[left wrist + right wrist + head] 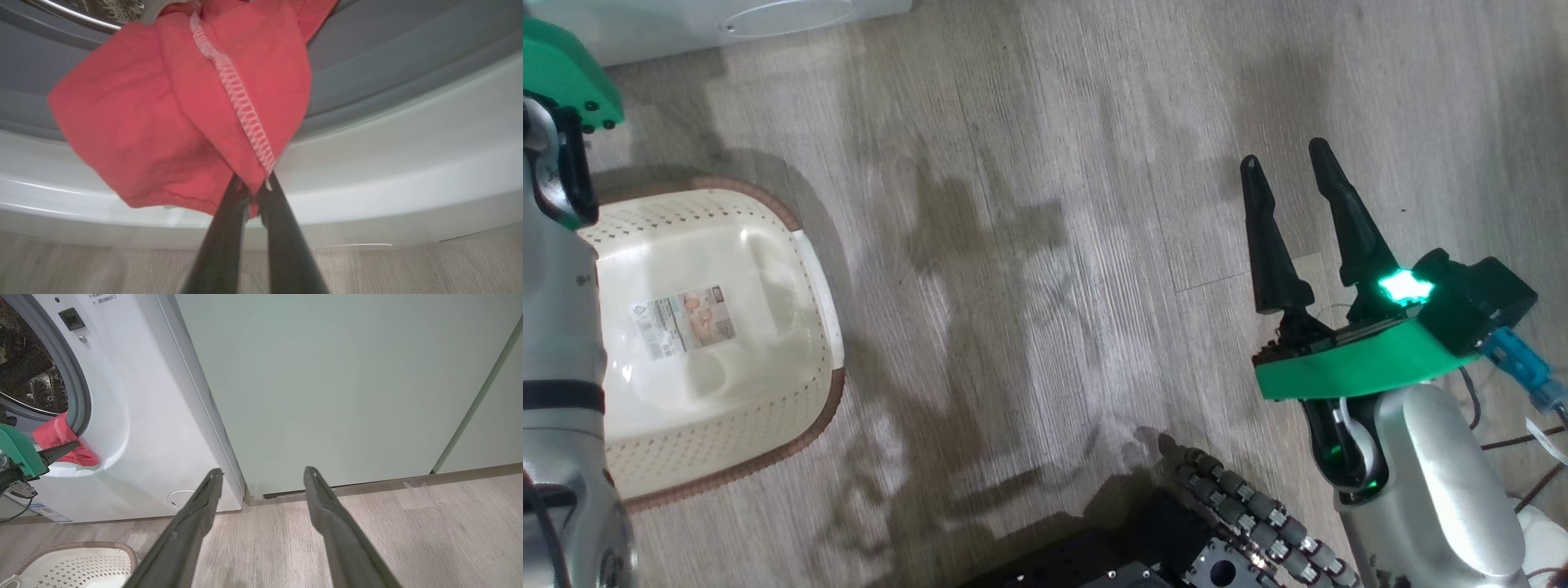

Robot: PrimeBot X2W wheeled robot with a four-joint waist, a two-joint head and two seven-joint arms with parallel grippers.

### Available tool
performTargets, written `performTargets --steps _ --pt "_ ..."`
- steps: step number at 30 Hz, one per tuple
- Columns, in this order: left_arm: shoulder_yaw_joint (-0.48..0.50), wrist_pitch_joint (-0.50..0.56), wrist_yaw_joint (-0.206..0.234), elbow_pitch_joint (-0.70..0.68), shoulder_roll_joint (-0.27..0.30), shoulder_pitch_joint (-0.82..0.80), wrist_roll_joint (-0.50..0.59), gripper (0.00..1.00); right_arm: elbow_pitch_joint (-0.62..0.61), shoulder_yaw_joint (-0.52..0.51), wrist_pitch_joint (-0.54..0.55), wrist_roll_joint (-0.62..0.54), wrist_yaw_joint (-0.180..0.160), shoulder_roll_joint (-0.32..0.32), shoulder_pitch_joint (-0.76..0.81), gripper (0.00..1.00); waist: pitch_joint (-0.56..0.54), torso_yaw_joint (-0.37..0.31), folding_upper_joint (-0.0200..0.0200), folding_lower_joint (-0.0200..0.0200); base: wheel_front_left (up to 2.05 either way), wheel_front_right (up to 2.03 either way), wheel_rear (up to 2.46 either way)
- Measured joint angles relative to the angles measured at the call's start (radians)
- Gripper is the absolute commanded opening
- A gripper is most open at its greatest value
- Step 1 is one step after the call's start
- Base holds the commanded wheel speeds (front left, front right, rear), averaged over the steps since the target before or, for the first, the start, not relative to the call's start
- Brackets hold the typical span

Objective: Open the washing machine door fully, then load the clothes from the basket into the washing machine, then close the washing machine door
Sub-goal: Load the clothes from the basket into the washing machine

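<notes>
The red clothes hang out of the washing machine, draped over its grey gasket and white front lip. My left gripper is shut on the cloth's lower edge, pinching it beside the white stitched seam. In the right wrist view the same clothes spill from the open drum, with the left gripper at them. The basket stands on the floor with just a label inside. My right gripper hovers open over bare floor, holding nothing. The washing machine door is out of view.
Pale green cabinets stand right of the washer. A round white flap sits low on the washer's front. My dark base with its cable chain is at the bottom, and loose cables trail at the far right.
</notes>
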Motion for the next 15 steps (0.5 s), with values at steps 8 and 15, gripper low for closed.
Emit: performTargets --steps 8,15 --pt "-0.005 -0.058 -0.028 0.005 -0.004 0.013 -0.024 0.0 0.002 -0.006 0.0 -0.001 0.0 0.0 -0.006 1.0 -0.014 0.011 0.0 0.0 0.0 0.0 0.0" --pt "-0.002 -0.092 -0.039 -0.13 0.001 0.087 -0.024 0.0 0.006 -0.014 0.0 -0.003 0.0 0.0 -0.005 1.0 -0.025 0.028 0.0 0.0 0.0 0.0 0.0"
